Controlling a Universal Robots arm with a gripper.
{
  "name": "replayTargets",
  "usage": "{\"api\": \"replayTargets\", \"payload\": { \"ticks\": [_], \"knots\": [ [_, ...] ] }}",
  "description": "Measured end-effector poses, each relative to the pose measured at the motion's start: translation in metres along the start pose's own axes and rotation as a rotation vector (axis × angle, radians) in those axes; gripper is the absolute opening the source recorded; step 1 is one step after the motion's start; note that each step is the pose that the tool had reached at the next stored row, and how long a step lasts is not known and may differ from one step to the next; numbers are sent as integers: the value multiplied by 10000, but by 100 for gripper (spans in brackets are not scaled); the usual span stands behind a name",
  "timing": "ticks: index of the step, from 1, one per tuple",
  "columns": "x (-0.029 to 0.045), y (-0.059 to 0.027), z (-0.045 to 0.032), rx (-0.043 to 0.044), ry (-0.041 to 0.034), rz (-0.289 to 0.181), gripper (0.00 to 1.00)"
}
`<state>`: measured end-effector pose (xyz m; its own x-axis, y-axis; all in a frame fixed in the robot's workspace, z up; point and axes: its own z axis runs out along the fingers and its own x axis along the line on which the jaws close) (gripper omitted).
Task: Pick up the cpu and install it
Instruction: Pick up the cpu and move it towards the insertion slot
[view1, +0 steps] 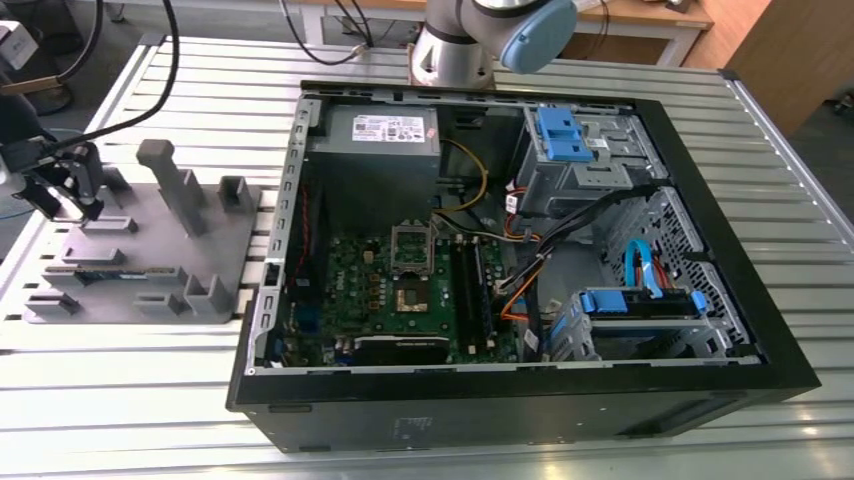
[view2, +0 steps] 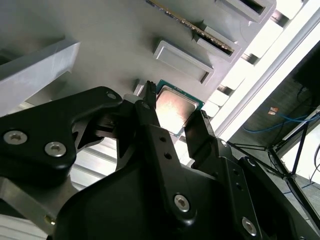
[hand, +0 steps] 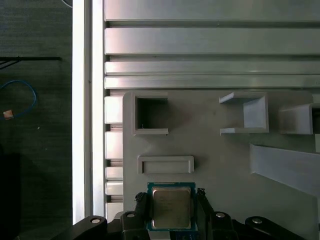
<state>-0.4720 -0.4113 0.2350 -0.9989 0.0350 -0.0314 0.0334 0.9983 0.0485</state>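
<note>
While the pick-up step is in hand, the gripper (hand: 172, 197) stands closed on the cpu (hand: 171, 210). The cpu is held above the edge of the grey tray (view1: 230, 248) at the exterior view's left. Holding, I judge, calls for square contact on opposite edges.

silver cpu (hand: 171, 208), perhaps teal-edged, grey tray (hand: 210, 150), black gripper (hand: 171, 196)

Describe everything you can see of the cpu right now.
The cpu is a small flat square chip with a shiny silver-grey metal top framed by a thin green board edge. In both wrist views it is held flat, metal side up, above the edge of the grey tray, just beside a low rectangular raised block. The gripper grips it on two opposite sides.
</note>
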Motion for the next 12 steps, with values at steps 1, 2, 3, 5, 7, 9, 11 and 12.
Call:
{"api": "replayTargets", "payload": {
  "ticks": [1,2,3,5,7,9,11,12],
  "knots": [
    [0,0,0,0,-1,0,47],
    [0,0,-1,0,0,0,47],
    [0,0,-3,1,3,0,47],
    [0,0,-4,2,4,0,47],
    [0,0,-4,2,3,0,47],
    [0,0,-8,3,4,0,47],
    [0,1,-21,4,7,0,47],
    [0,1,-27,1,3,0,47]
  ]
}}
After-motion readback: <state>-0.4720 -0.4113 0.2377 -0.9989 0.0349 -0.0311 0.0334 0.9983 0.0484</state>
